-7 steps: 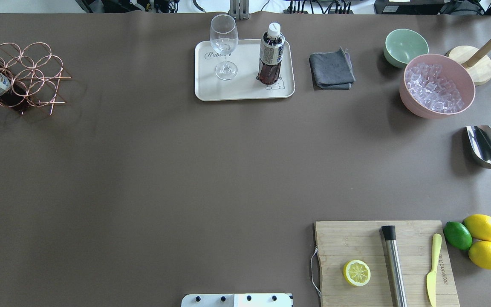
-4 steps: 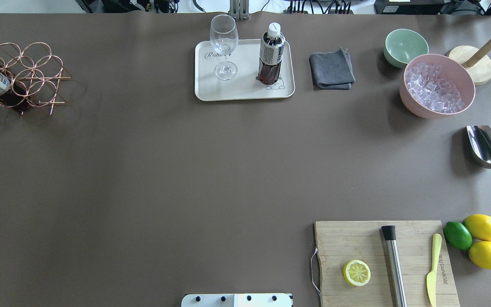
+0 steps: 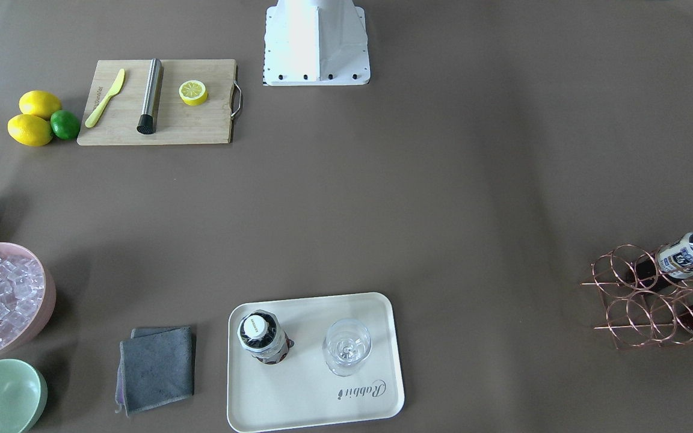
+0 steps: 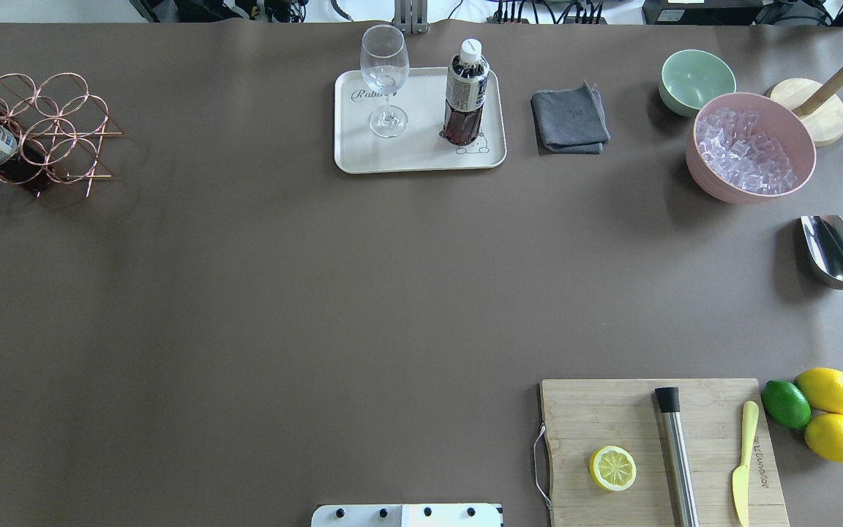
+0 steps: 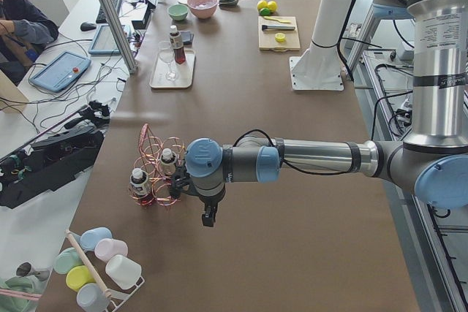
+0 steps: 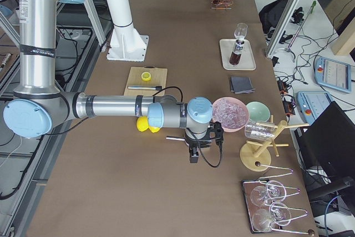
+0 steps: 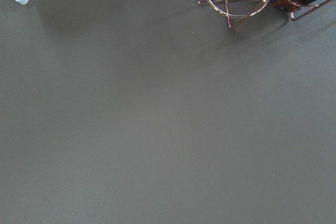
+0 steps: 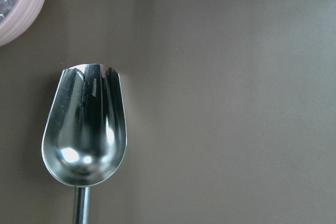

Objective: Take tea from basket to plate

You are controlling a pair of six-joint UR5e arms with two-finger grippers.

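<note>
We think the job is done: 1 tea (image 4: 465, 91) stands on the plate (image 4: 421, 157) at 12 o'clock, 2 sit in the basket (image 4: 63, 124) at 10 o'clock, and next the left claw (image 5: 208, 217) and right claw (image 6: 192, 156), apart or together we cannot tell, need only rest.

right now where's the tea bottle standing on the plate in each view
front-facing: tea bottle bottom centre, left of the glass.
overhead: tea bottle top centre, right of the glass.
exterior left: tea bottle far, upper left.
exterior right: tea bottle far, upper right.
left wrist: not in it.
right wrist: not in it.
landmark: the glass beside it on the plate.
</note>
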